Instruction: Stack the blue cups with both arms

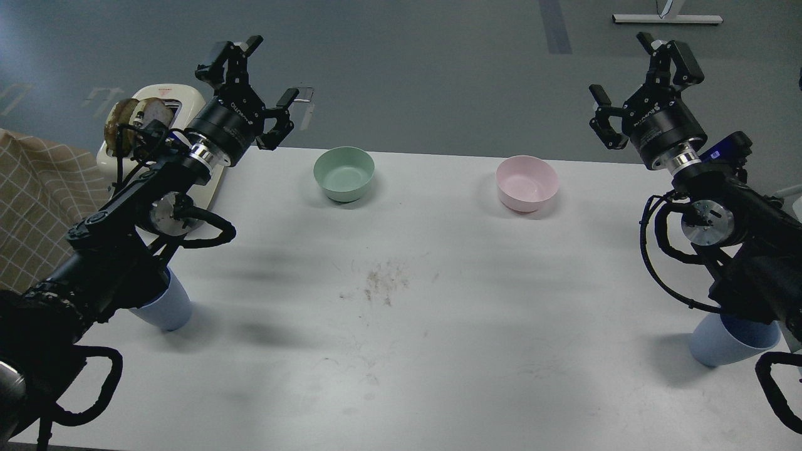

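Observation:
One light-blue cup [168, 307] stands at the table's left edge, mostly hidden under my left arm. The other light-blue cup [730, 341] stands at the right edge, its rim partly hidden by my right arm. My left gripper [262, 70] is open and empty, raised above the table's far left corner, far from its cup. My right gripper [630, 75] is open and empty, raised beyond the table's far right corner, far from its cup.
A green bowl [344, 173] and a pink bowl [527, 182] sit near the far edge of the white table [438, 351]. A cream toaster [160, 103] holding bread stands at the far left. A checked cloth [34, 200] lies at left. A dirty smudge [383, 283] marks the table's middle.

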`<state>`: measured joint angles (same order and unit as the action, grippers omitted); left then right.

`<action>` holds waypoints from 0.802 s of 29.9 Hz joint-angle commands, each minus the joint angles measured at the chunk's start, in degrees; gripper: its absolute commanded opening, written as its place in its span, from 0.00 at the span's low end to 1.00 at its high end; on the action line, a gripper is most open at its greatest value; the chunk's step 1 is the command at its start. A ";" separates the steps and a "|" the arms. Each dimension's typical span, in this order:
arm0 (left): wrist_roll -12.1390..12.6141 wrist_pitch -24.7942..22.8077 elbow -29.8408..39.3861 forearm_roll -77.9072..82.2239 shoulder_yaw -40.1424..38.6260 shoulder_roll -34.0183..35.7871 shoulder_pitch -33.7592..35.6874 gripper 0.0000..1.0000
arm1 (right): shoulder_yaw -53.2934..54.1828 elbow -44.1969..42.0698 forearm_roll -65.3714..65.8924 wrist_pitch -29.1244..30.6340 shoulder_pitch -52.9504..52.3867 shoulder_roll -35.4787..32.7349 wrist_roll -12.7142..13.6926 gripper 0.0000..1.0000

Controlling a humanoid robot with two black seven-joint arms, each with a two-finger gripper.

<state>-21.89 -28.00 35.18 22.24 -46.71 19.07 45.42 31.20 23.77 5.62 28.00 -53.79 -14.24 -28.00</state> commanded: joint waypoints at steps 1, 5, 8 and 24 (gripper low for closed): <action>0.00 0.00 2.35 3.24 -0.05 2.54 0.45 0.98 | 0.00 -0.04 0.01 0.00 0.00 -0.08 0.00 1.00; 0.00 0.00 11.03 11.39 -0.05 9.91 0.28 0.98 | 0.00 0.05 0.01 0.00 0.00 -0.26 0.00 1.00; 0.00 0.00 17.61 17.02 -0.05 15.79 -0.42 0.98 | 0.00 0.05 0.01 0.00 -0.08 -0.35 0.00 1.00; -6.11 0.00 47.61 56.75 0.13 49.30 -7.98 0.98 | 0.00 0.31 0.10 0.00 -0.70 -0.35 0.00 1.00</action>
<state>-25.63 -28.00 79.97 70.21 -46.62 64.24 39.29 31.20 24.02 5.71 28.00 -54.42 -14.61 -28.00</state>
